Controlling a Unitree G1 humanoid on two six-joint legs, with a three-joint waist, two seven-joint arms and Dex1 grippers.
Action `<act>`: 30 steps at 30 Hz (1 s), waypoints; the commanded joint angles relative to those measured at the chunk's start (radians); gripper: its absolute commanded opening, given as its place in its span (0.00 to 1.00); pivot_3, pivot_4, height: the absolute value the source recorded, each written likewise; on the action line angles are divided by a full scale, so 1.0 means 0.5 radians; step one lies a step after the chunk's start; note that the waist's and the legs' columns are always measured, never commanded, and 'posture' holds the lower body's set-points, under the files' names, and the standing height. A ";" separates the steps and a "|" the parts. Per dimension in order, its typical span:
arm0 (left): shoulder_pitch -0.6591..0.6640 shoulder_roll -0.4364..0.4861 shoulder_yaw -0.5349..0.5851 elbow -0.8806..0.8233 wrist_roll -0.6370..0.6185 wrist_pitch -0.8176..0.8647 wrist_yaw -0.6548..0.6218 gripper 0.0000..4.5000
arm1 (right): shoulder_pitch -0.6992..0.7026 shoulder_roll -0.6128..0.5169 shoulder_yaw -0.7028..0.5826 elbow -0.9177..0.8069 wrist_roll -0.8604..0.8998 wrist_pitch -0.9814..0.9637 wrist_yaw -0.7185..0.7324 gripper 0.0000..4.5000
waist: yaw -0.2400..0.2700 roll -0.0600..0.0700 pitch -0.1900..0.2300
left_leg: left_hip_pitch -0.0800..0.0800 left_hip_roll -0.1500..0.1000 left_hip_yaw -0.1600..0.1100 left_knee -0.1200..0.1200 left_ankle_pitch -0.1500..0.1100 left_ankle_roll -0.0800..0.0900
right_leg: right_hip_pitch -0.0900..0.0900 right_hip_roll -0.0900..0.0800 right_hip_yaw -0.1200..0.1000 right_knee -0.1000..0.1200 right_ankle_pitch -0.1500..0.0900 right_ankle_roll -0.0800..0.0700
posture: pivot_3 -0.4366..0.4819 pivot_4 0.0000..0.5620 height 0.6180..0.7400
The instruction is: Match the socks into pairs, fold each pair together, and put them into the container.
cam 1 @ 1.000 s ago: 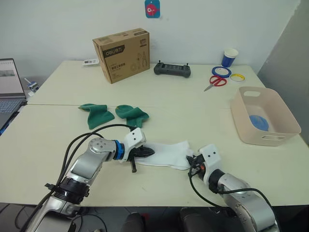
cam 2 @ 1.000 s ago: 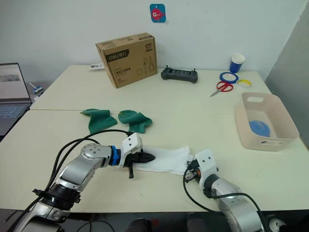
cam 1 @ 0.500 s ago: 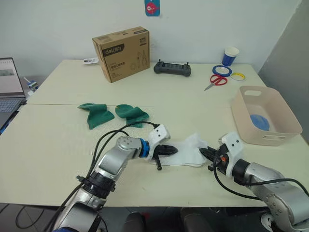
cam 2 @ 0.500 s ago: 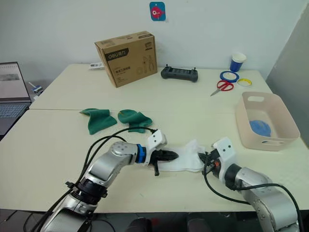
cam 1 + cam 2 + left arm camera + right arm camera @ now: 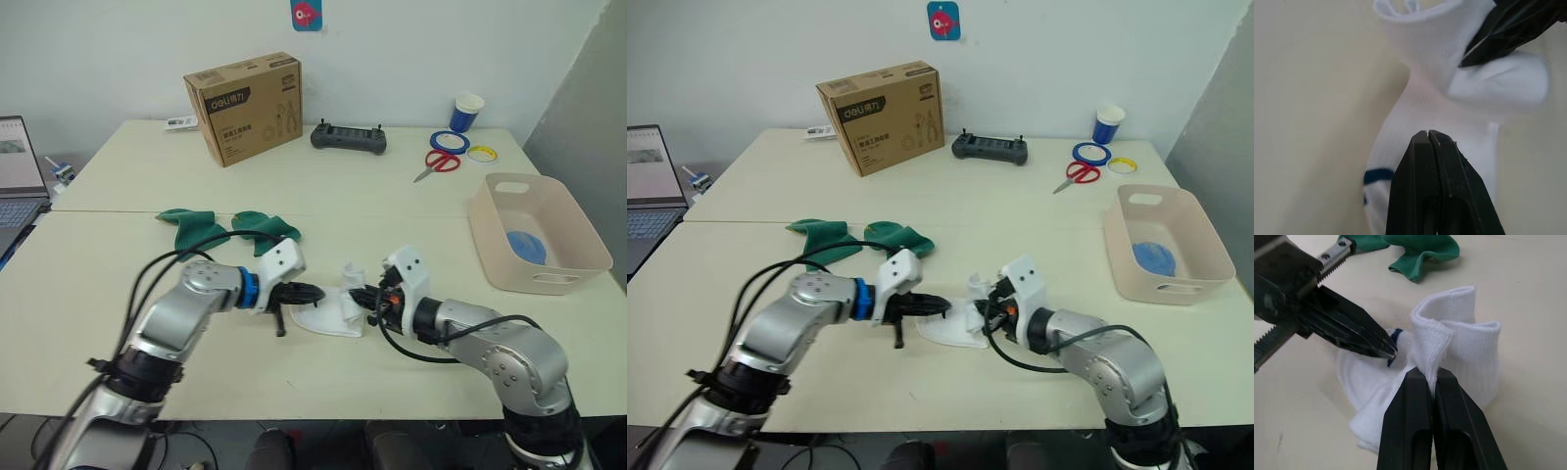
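Left gripper (image 5: 315,291), jaws closed, raised just above one end of the white socks (image 5: 331,312); right gripper (image 5: 364,295), jaws closed, pinching the opposite end, which stands raised and folded over towards the left gripper, as the right wrist view shows (image 5: 1454,333). The two dark green socks (image 5: 230,227) lie just behind the left arm on the table. The container (image 5: 538,235) sits well apart at the robot's right with a light blue sock (image 5: 526,246) inside; a cardboard box (image 5: 245,108) stands at the far side
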 commanded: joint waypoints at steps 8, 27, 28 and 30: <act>0.145 0.014 0.033 -0.073 -0.010 -0.039 0.073 0.00 | -0.175 0.070 0.192 0.206 -0.050 -0.052 0.015 0.00 | 0.006 0.000 0.002 | -0.005 -0.002 0.000 0.002 0.000 0.000 | -0.002 -0.004 -0.002 -0.001 0.000 0.000 | 0.48 0.27 0.86; 0.017 0.061 0.443 -0.046 -0.362 0.014 -0.012 0.00 | -0.177 -0.185 0.051 0.040 -0.084 -0.189 0.119 0.55 | 0.012 0.000 0.002 | -0.007 -0.002 -0.001 0.002 0.000 0.000 | -0.003 -0.004 -0.004 -0.001 0.000 0.000 | 0.48 0.27 0.86; 0.004 0.073 0.411 -0.058 -0.367 0.004 -0.055 0.00 | -0.168 -0.222 0.093 0.066 -0.124 -0.247 0.133 0.48 | 0.010 0.000 0.002 | -0.007 -0.002 -0.001 0.002 0.000 0.000 | -0.003 -0.004 -0.004 -0.001 0.000 0.000 | 0.48 0.27 0.86; -0.025 0.080 0.335 -0.086 -0.367 -0.011 -0.130 0.00 | -0.166 -0.256 0.194 0.121 -0.205 -0.361 0.151 0.32 | 0.006 0.000 0.002 | -0.006 -0.003 0.000 0.002 0.000 0.000 | -0.003 -0.004 -0.003 -0.001 0.000 0.000 | 0.48 0.27 0.86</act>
